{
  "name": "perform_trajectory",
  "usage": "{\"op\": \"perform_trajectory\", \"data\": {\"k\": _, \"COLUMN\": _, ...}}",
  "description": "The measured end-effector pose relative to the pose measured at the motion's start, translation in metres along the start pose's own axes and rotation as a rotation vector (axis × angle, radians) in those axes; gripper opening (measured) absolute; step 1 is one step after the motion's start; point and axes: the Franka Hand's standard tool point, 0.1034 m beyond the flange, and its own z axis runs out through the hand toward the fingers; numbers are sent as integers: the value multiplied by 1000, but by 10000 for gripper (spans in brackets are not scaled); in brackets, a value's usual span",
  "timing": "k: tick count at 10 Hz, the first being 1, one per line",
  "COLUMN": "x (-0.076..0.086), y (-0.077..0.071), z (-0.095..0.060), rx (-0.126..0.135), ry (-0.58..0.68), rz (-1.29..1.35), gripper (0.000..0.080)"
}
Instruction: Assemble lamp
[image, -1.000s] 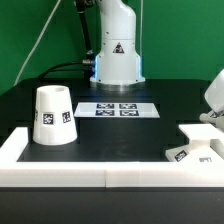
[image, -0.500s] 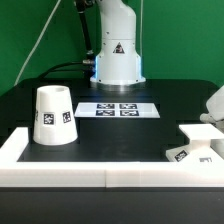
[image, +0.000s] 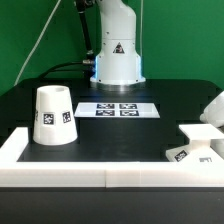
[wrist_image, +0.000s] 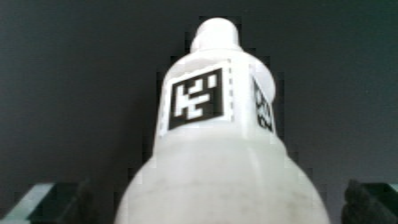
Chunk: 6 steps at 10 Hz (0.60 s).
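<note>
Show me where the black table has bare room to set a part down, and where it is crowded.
Bare: the tabletop between the shade and the base, from the marker board to the white wall near the camera. Crowded: the exterior view's right, where the base lies near that wall.

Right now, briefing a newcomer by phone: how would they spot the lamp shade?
From the white robot pedestal at the back, come forward to the exterior view's left of the black table. The lamp shade stands there near the white border, the only tall tapered cup, with tags on its side.
</note>
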Motion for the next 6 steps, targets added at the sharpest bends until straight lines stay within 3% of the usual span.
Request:
{"op": "perform_trajectory", "data": {"k": 2, "x": 0, "y": 0, "z": 5, "rx": 2, "ry": -8, "rz": 0, "gripper": 700}}
{"op": "perform_trajectory", "data": {"k": 3, "x": 1, "y": 1, "z": 5, "rx": 3, "ry": -7, "rz": 2, "gripper": 604}}
{"op": "perform_trajectory", "data": {"k": 6, "x": 1, "y": 2, "z": 5, "rx": 3, "ry": -6, "rz": 2, "gripper": 576}}
